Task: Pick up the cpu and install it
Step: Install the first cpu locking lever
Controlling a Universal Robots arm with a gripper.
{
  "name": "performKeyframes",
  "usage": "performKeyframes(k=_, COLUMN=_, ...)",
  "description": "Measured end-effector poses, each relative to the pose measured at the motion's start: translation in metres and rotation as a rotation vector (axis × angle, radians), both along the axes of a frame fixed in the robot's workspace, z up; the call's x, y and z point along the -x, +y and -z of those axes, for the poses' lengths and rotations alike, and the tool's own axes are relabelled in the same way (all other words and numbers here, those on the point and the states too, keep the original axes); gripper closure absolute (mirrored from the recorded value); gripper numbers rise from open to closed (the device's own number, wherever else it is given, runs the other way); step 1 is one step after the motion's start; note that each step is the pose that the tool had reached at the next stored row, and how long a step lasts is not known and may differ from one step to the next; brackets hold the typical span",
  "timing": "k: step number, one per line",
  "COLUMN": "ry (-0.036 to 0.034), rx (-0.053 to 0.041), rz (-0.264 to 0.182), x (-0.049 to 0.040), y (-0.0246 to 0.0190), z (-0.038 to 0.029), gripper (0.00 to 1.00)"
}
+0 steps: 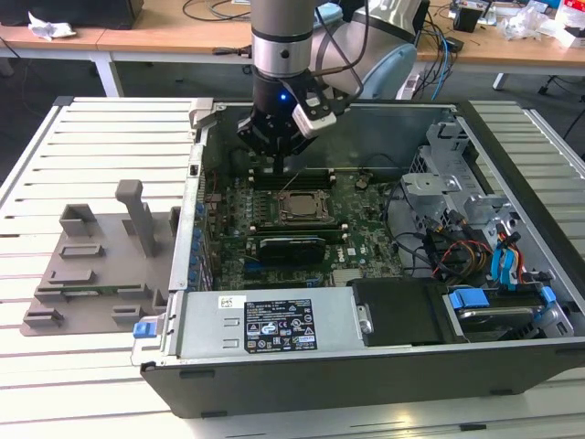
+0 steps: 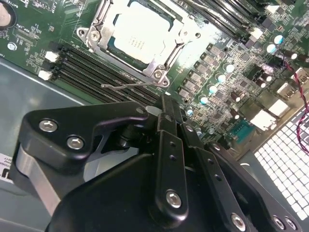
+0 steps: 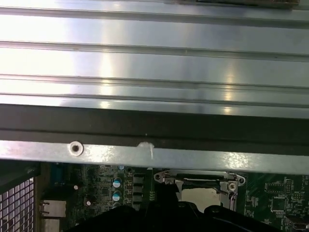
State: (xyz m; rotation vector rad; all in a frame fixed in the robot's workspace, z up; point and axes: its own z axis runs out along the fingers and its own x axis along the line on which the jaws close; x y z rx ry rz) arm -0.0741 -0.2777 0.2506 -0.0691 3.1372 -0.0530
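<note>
Exterior view: gripper [image 1: 277, 169] hangs inside the open case [image 1: 512, 165], the cpu [image 1: 299, 207] just below the fingers in its socket frame [image 1: 294, 194]. Second wrist view: fingers [image 2: 170, 126] pressed together, holding nothing; cpu [image 2: 139, 32] seated just beyond them, latch lever [image 2: 129, 86] between. First wrist view: cpu [image 3: 200, 195] near. Looks like seating is done; locking the frame likely remains

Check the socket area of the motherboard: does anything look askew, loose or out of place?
The socket's thin latch lever sticks out, not hooked down. The silver-topped square cpu lies flat and square inside the metal socket frame on the green motherboard. The black gripper hangs beside the socket.
</note>
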Motion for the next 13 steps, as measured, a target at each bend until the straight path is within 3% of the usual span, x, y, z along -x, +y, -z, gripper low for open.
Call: performKeyframes(k=13, ry=0.0000, rx=0.0000, rz=0.000, x=0.0000, y=0.0000, z=0.0098, gripper=0.89)
